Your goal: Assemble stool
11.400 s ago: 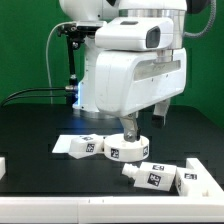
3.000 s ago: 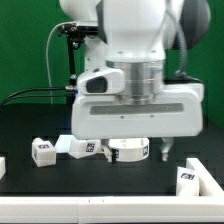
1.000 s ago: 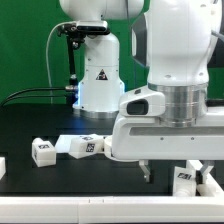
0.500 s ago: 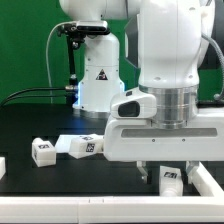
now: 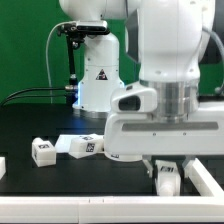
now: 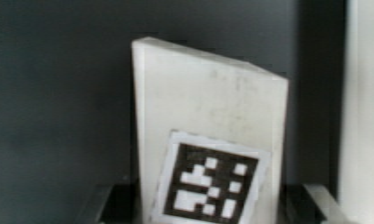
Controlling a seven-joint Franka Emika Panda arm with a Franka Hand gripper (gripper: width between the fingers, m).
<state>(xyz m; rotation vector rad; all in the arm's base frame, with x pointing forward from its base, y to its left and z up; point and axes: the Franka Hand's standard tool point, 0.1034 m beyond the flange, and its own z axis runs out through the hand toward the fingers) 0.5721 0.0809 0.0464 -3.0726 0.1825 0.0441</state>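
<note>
The jaws straddle a tagged stool leg [image 6: 210, 120], one finger each side; whether they pinch it I cannot tell. Across the black surface [image 5: 30, 125], in the exterior view, a second leg [image 5: 82, 146] and third leg [image 5: 42, 152] lie toward nine o'clock.

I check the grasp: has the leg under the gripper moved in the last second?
Yes. The leg shifted toward the exterior view's left, judged against the robot base.
</note>
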